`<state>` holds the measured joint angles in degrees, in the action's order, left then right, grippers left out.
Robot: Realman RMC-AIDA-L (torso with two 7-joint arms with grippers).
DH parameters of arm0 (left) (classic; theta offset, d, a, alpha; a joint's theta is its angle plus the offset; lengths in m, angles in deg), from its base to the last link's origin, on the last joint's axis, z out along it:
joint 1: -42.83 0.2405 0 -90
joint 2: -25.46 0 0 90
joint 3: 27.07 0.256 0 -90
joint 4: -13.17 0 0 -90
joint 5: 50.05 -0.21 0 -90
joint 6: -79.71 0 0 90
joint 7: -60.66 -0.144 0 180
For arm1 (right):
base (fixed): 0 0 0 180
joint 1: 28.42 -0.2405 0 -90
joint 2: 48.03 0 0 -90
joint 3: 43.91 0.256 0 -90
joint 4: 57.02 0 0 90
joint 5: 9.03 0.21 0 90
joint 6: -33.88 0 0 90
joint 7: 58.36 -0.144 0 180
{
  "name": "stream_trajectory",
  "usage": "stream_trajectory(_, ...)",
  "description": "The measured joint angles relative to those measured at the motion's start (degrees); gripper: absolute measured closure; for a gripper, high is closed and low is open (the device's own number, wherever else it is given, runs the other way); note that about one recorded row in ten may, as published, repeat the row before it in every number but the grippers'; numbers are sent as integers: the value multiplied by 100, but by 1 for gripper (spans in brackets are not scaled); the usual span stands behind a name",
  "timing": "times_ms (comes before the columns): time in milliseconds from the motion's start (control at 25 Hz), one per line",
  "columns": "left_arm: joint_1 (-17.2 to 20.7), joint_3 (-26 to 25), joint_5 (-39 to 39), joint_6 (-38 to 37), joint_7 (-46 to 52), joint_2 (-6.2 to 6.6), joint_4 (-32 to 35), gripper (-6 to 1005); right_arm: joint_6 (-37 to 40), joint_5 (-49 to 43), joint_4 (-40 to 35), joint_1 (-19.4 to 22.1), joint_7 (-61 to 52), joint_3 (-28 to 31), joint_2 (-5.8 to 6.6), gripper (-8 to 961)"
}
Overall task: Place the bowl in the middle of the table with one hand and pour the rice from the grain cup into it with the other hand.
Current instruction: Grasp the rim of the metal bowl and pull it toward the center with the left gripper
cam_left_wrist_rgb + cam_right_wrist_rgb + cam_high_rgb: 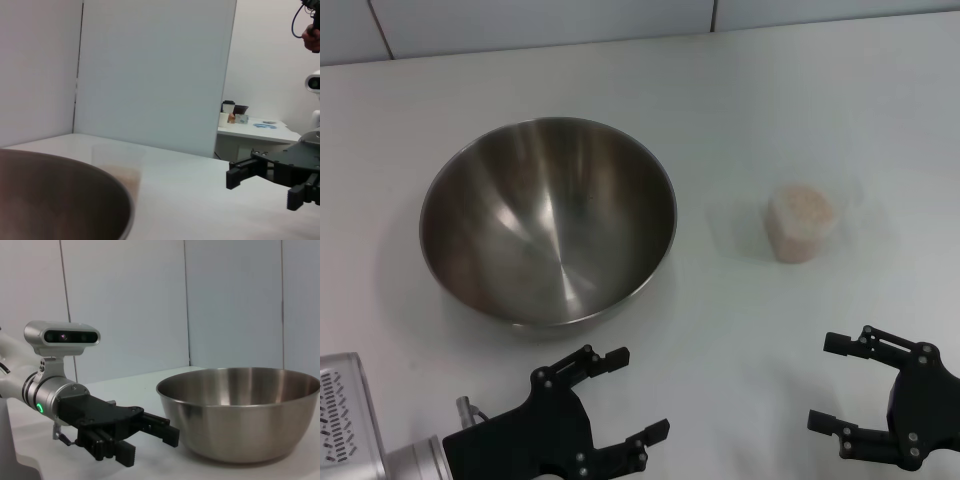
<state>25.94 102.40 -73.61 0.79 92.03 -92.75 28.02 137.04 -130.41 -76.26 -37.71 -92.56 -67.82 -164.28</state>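
Observation:
The steel bowl (548, 220) stands empty on the white table (740, 110), left of centre. The clear grain cup (800, 222), filled with a block of pale rice, stands upright to the bowl's right. My left gripper (640, 393) is open and empty, near the front edge just in front of the bowl. My right gripper (823, 382) is open and empty, in front of the cup and apart from it. The left wrist view shows the bowl's rim (75, 170), the faint cup (122, 167) and the right gripper (262, 190). The right wrist view shows the bowl (245, 410) and the left gripper (150, 446).
White wall panels (540, 25) close off the table's far edge. A grey ridged part of my left arm (345, 410) sits at the front left corner. Bare tabletop lies between bowl and cup and behind them.

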Motion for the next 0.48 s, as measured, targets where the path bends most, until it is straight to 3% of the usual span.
stream_trajectory(480, -49, -94, -226, -324, 58, 1, 43, 170, -33, 0, 0, 7, 11, 31, -18, 143)
